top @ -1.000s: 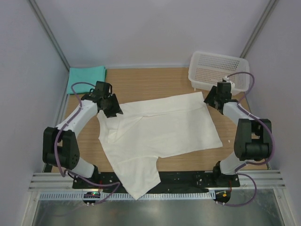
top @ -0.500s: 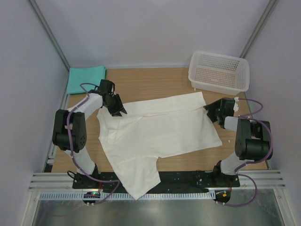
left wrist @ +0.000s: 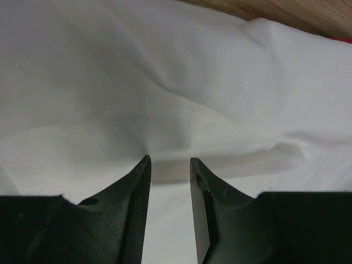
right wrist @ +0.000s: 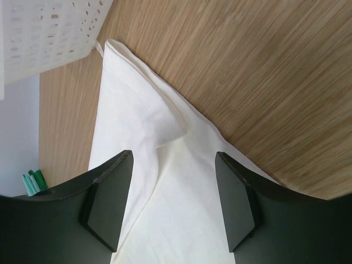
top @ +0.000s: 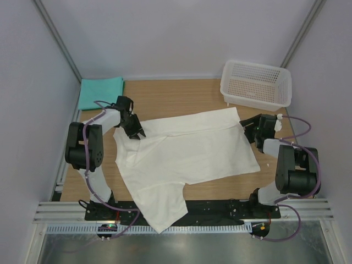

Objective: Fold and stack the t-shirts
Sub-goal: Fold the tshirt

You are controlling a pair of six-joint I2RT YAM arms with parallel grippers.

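Note:
The white t-shirt [top: 187,154] lies spread face down across the table, one sleeve hanging over the near edge. The teal-green t-shirt [top: 100,92] lies folded at the back left corner. My left gripper [top: 135,132] is low over the white shirt's back left edge. In the left wrist view its jaws [left wrist: 170,162] stand a narrow gap apart with white cloth [left wrist: 165,82] under and ahead of them. My right gripper [top: 248,129] is at the shirt's right edge, wide open [right wrist: 173,159] above the cloth [right wrist: 165,209], holding nothing.
A white mesh basket [top: 256,83] stands at the back right, close behind my right gripper, and shows in the right wrist view [right wrist: 44,27]. Bare wood [top: 176,99] lies between the teal shirt and the basket. Grey walls enclose the table.
Both grippers have come down lower onto the white shirt's edges. The right gripper moved nearer and down from beside the basket. The left arm's elbow swung up and back.

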